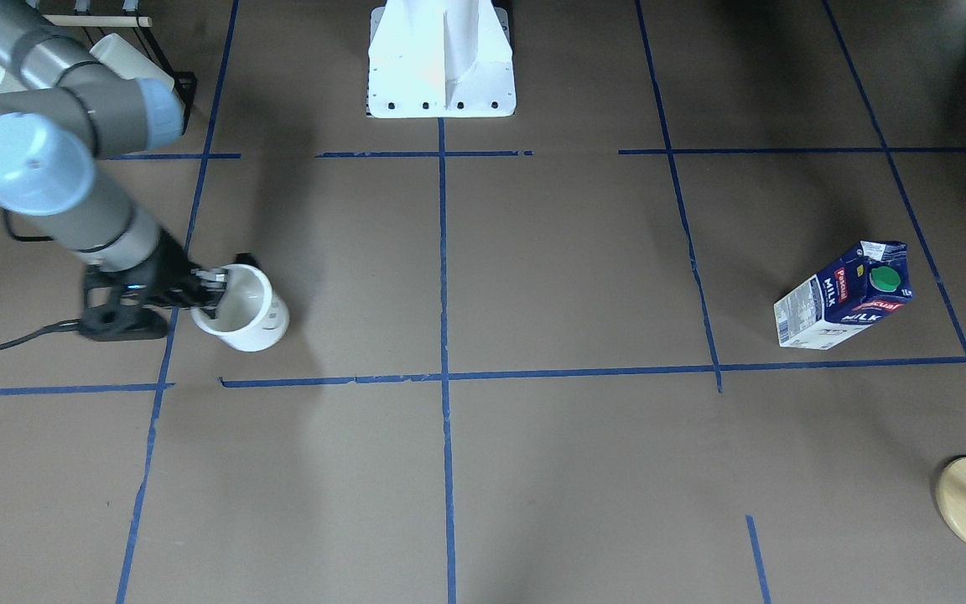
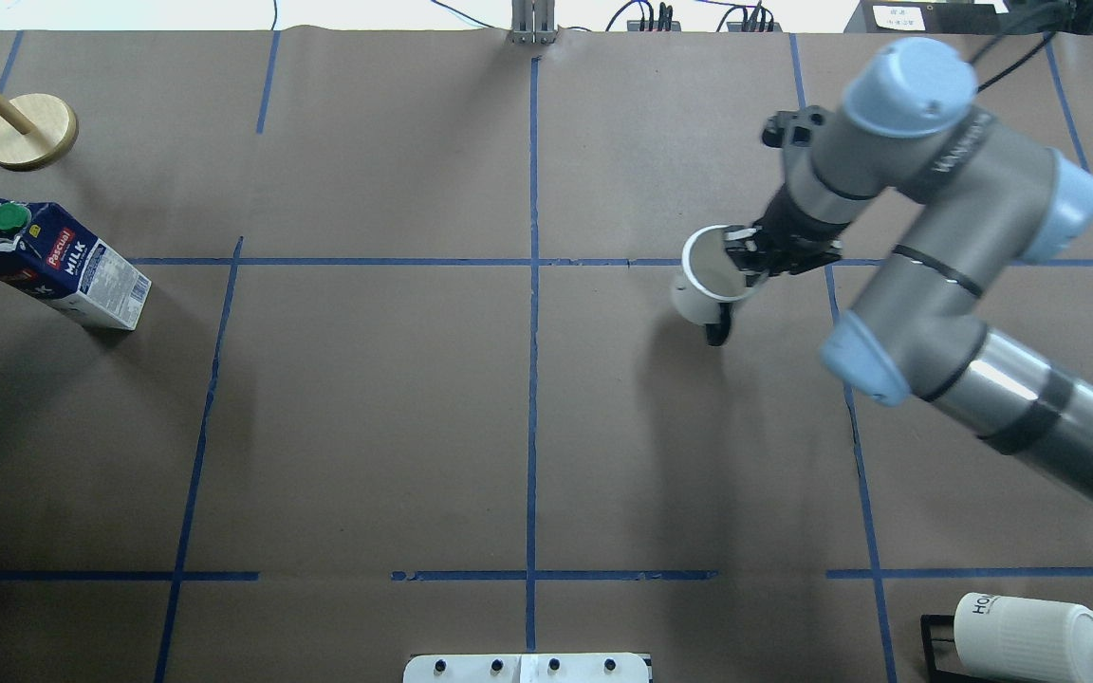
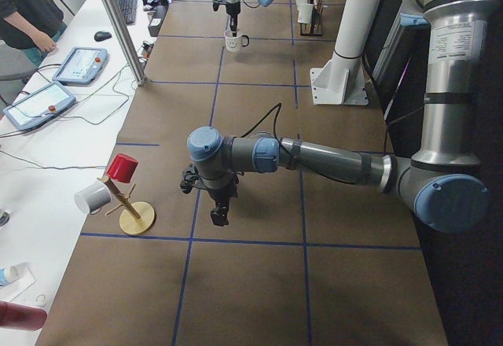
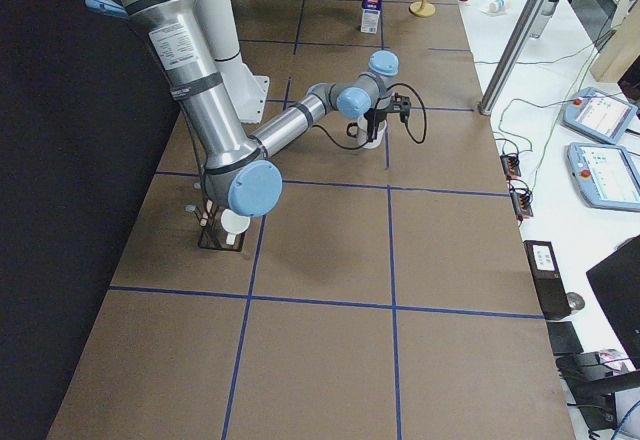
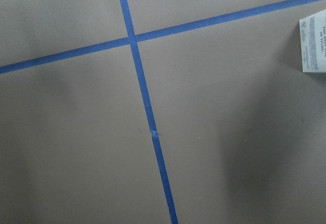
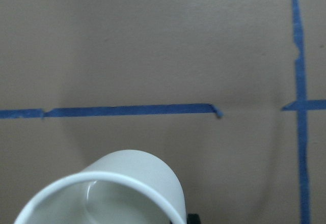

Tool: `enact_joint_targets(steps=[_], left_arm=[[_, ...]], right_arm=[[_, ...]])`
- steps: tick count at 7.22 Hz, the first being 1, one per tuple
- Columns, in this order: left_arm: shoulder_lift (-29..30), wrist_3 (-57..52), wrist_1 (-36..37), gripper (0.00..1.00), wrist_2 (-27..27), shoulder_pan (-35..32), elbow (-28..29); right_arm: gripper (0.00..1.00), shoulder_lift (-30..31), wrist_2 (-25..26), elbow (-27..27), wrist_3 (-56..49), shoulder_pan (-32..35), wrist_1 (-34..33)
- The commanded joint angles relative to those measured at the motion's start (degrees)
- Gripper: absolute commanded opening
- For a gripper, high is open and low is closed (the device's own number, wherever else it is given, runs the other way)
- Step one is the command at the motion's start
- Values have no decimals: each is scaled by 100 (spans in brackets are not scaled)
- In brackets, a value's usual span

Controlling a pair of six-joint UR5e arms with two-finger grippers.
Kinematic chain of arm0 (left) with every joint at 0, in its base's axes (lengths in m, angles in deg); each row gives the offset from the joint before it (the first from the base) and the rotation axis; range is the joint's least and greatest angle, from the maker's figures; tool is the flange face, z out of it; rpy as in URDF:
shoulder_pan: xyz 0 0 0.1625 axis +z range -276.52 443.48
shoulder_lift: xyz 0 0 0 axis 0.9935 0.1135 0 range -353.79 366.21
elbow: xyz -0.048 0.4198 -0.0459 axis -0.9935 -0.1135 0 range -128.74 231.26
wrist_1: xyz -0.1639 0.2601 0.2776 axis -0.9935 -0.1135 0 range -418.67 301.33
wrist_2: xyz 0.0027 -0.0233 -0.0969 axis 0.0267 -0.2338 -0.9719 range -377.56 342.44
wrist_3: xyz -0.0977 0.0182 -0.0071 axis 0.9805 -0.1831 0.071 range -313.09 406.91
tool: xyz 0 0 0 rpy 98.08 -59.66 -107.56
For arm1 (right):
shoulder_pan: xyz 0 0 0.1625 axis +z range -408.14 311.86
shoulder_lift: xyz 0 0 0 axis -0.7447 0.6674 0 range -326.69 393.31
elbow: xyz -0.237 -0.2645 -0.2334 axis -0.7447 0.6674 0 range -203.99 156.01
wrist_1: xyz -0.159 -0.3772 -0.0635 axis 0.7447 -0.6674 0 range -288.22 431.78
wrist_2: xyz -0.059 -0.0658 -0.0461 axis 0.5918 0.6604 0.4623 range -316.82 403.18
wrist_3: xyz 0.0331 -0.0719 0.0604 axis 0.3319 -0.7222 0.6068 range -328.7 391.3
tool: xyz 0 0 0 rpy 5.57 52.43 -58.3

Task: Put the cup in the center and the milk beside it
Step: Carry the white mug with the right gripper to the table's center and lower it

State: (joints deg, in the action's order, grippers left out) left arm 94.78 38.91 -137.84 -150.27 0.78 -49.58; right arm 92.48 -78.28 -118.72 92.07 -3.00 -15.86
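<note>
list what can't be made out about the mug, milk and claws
exterior left view: the left claw is small and dark; open or shut cannot be told.
overhead view: the right claw and the rim hide the base of the smooth white mug with a dark handle; lifted or resting is unclear.
left wrist view: the right edge cuts off the dark blue and white milk carton.
</note>
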Motion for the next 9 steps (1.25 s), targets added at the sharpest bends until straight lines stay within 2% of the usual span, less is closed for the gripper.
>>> enact_joint_targets(steps=[1,2,3,9], left_arm=[[-7,0,7,100,0,0,-6],[-7,0,7,100,0,0,-6],[2,0,7,100,0,0,-6],[11,0,-10,100,-9,0,-15]], right_arm=[[0,-1331,517,723,1229,-600,-402],[0,-1790,701,1206,1391,-776,-402],[0,-1916,764,1342,1524,-874,-393],[0,-1645,932,1352,1455,-997,-393]])
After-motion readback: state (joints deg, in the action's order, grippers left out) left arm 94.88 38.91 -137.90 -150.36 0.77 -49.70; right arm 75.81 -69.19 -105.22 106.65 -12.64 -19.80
